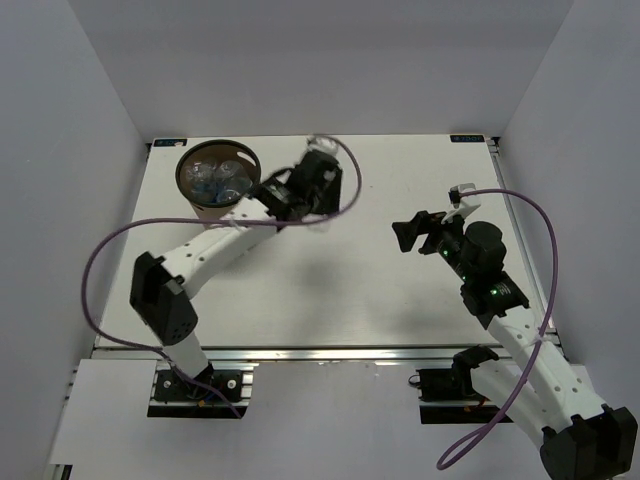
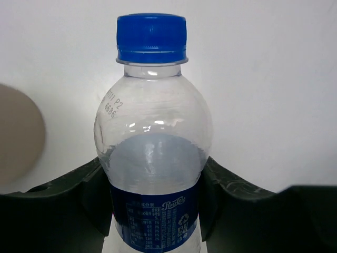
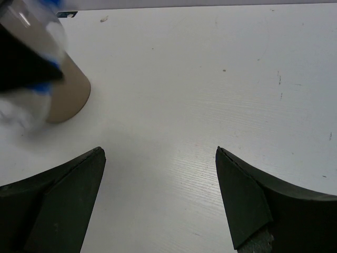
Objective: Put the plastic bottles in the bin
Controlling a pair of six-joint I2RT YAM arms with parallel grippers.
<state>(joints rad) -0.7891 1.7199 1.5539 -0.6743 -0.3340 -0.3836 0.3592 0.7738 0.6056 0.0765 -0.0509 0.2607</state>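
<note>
White counter (image 1: pixel 400 300) under both arms. Left claw (image 1: pixel 312 188) grips a plastic bottle (image 2: pixel 152 147), bin (image 1: pixel 181 172) close to its left. Likely the transport step: next, carry it over the rim and release. Right claw (image 3: pixel 159 158) gapes wide, empty.

Probably a lab: white-walled robot table (image 1: pixel 400 290)

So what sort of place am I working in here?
Probably a lab test cell: a white table boxed in by plain white walls, with the left arm and right arm bolted to a metal rail at its near edge.
</note>
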